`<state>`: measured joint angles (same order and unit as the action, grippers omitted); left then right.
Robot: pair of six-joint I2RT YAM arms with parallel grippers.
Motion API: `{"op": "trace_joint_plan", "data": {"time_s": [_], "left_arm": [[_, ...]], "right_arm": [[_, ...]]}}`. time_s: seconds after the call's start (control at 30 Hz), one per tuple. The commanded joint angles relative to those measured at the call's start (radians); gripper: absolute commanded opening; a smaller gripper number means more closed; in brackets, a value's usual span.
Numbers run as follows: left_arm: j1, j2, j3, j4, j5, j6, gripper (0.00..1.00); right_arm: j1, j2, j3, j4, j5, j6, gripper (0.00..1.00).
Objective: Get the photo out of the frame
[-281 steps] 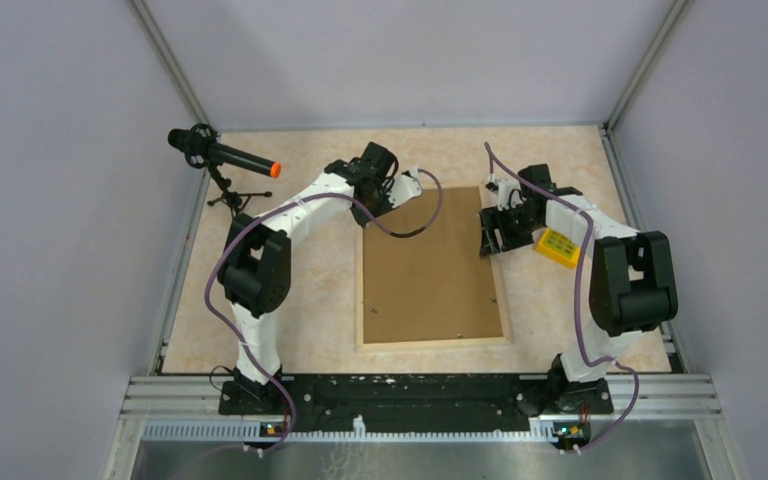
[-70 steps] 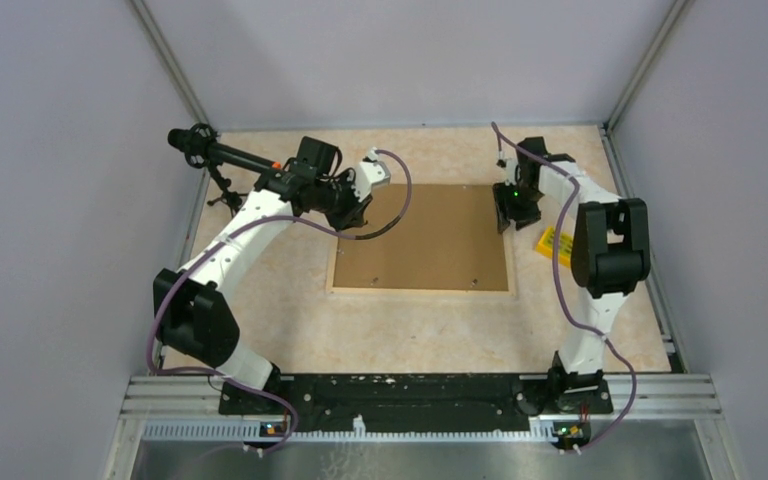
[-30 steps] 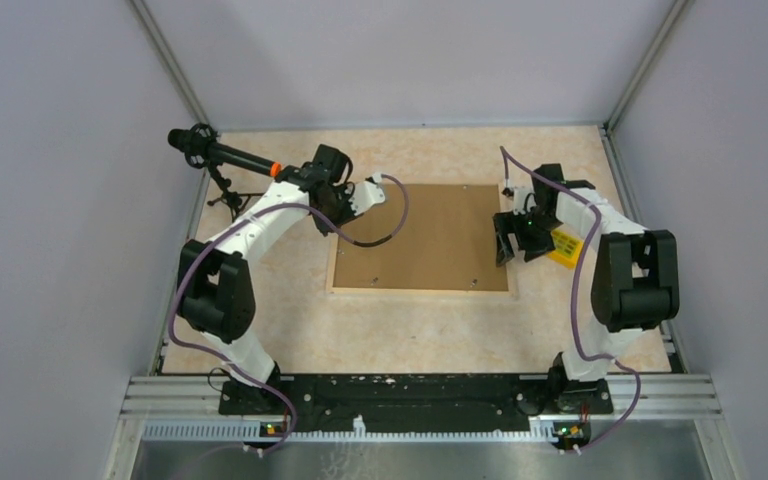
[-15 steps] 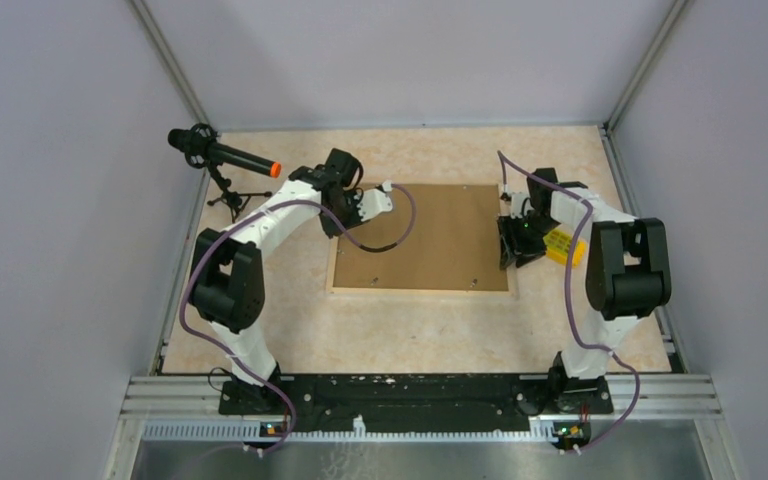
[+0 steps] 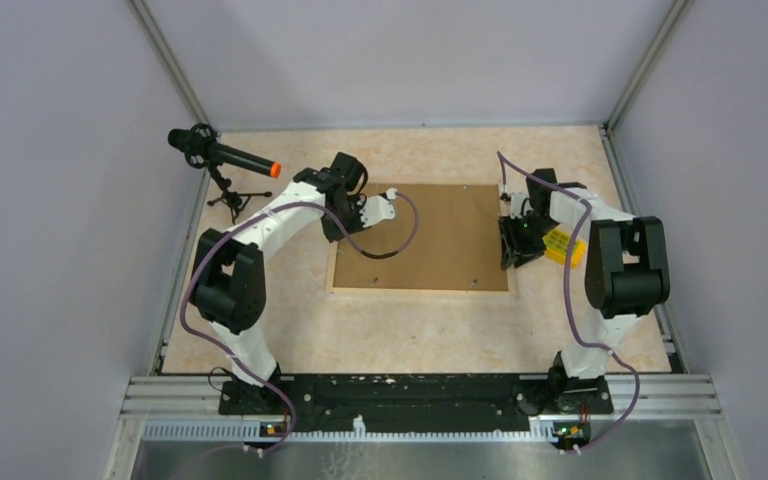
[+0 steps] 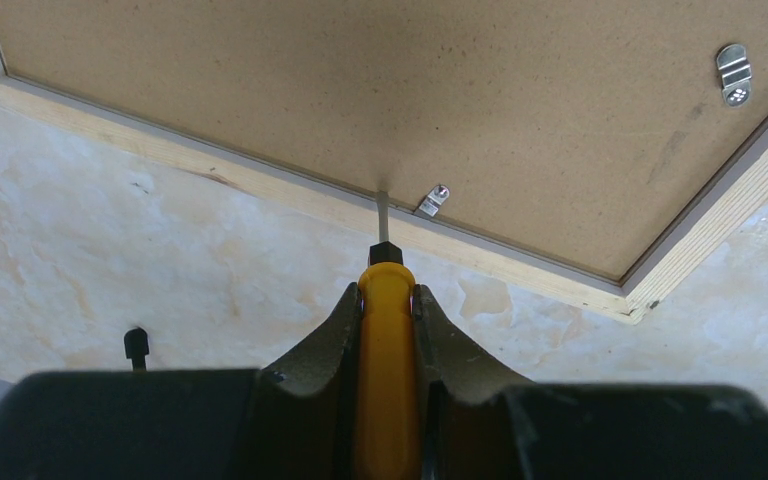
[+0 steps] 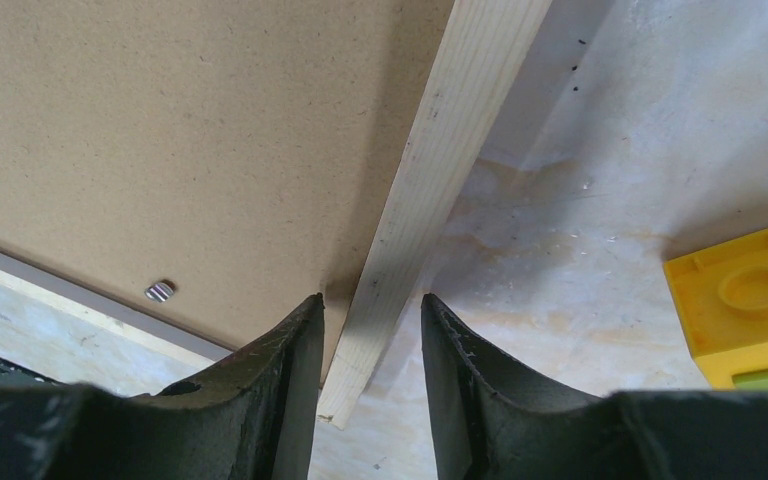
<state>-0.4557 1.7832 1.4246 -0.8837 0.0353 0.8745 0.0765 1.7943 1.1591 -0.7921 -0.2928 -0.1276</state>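
**A:** Surface and room?

**B:** The table (image 5: pixel 260 330) has a pale, marbled beige top. Plain grey walls (image 5: pixel 60 220) on three sides, with metal profiles in the corners. A microphone (image 5: pixel 222 154) on a small tripod stands in the far-left corner, orange tip toward the middle.

**A:** Where's the frame?

**B:** The frame (image 5: pixel 440 240) lies flat, mid-table between the two arms, face down with the brown back up and pale wood edges around it. The long axis runs left to right, parallel to the near edge. The photo is hidden from every view.

**A:** Left side?

**B:** The left gripper (image 6: pixel 387 295) is clamped on a yellow-handled screwdriver (image 6: pixel 388 350). The shaft points at the frame's left edge and its tip sits on the brown back, just beside a small metal tab (image 6: pixel 434 200). Another tab (image 6: pixel 731 73) sits further along.

**A:** Right?

**B:** The right gripper (image 7: pixel 370 310) straddles the right-hand wood edge near its near corner, one finger on each side, at a narrow gap. I can't tell whether it's actually pinching. A yellow block (image 7: pixel 750 300) lies on the table just beside it, clear of the frame.
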Motion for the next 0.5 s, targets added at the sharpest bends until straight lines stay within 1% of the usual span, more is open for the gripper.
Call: {"op": "trace_joint_plan", "data": {"time_s": [0.0,0.47], "left_arm": [[-0.012,-0.047,-0.020,-0.026,-0.017,0.020,0.00],[-0.045,-0.061,-0.058,-0.075,0.016,0.016,0.00]], "right_arm": [[-0.005,0.000,0.003,0.017,0.001,0.003,0.40],[-0.006,0.011,-0.006,0.019,-0.002,0.002,0.35]]}}
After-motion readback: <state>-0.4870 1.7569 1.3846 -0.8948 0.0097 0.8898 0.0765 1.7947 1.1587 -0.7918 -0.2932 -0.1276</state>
